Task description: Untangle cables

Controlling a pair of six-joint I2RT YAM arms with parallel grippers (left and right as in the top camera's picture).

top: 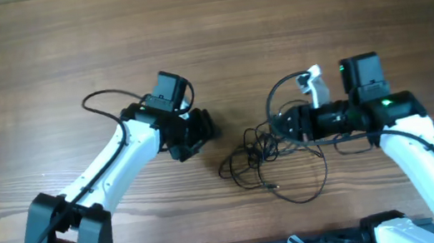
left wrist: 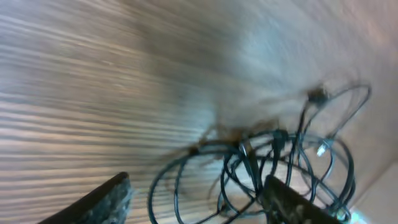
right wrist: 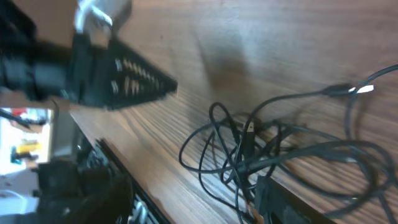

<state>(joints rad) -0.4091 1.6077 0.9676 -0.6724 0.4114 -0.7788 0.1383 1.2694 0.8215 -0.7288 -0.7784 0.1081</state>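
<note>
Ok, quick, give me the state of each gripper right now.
Left gripper: open, holding nothing.
Right gripper: open, over the cables, not clamped on any.

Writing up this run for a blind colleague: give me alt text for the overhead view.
A tangle of thin black cables lies mid-frame on a wooden table. The left gripper points at it from the left with a gap between them; the right gripper reaches its right edge.
</note>
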